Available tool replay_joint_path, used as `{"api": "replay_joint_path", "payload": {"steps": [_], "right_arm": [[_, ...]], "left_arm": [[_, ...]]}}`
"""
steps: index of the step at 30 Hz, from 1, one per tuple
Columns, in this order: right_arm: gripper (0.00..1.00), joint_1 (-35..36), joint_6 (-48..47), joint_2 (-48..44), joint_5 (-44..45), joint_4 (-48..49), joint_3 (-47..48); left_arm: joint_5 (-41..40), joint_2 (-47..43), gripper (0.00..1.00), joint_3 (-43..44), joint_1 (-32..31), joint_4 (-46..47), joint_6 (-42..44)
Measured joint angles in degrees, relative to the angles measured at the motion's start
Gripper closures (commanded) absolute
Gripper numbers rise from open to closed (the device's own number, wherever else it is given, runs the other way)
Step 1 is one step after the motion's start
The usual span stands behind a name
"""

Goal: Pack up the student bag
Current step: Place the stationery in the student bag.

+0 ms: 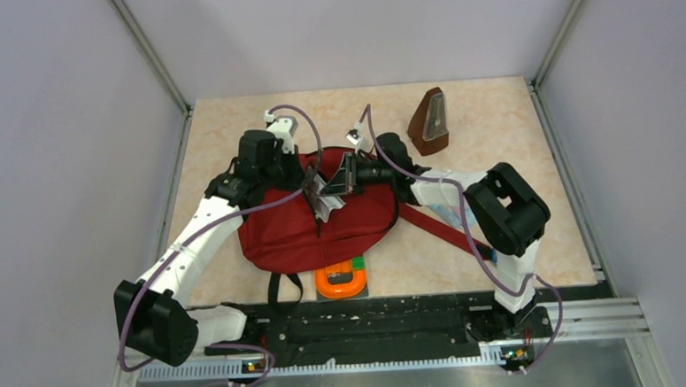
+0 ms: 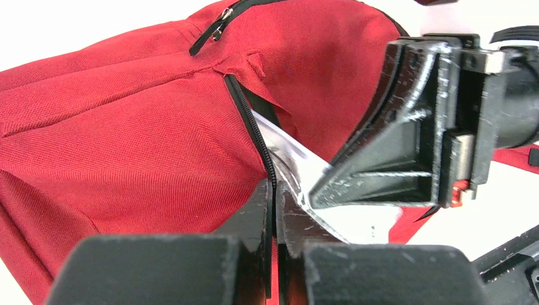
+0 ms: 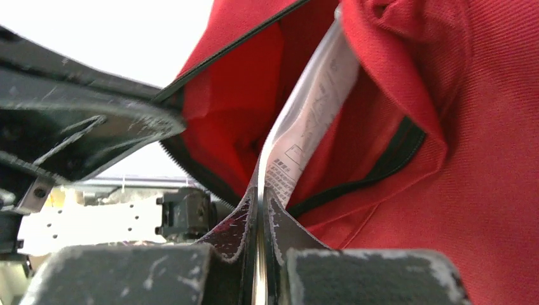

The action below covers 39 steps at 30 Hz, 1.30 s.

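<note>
The large dark-red fabric student bag (image 1: 297,231) lies mid-way across the pale marbled desk (image 1: 494,97), its mouth turned up between the two arms. Your left tool (image 2: 274,203) is clenched on the black zipper edge (image 2: 251,121) of the opening and lifts the lip. Your right tool (image 3: 260,210) is clenched on a thin clear plastic packet with printed text (image 3: 311,108), whose far end reaches into the mouth. To do this well, I judge, hold the left pinch high and draw it slightly away so the mouth gapes, then feed the packet along its own plane. It looks limp and may buckle against the fabric fold, so push slowly and release only once deep inside
</note>
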Motion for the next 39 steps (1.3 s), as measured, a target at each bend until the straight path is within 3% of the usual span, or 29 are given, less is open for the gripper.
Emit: {"api": "replay_joint_path", "payload": {"steps": [13,27,36,39], "right_arm": [[1.00,1.27,-0.22,2.56,14.78,1.22,1.14],[1.00,10.16,-0.57,4.42,29.09,2.54,4.09],[1.00,14.01,-0.09,9.44,33.81,9.60,4.00],[0.92,15.28,-0.09,10.25,35.28,12.37,4.00]], "left_arm": [[0.15,-0.02,1.00,-0.24,0.00,0.35,0.00],[0.13,-0.02,1.00,-0.33,0.02,0.37,-0.02],[0.13,-0.26,1.00,-0.35,0.02,0.33,-0.04],[0.15,-0.26,1.00,-0.37,0.02,0.31,-0.04]]}}
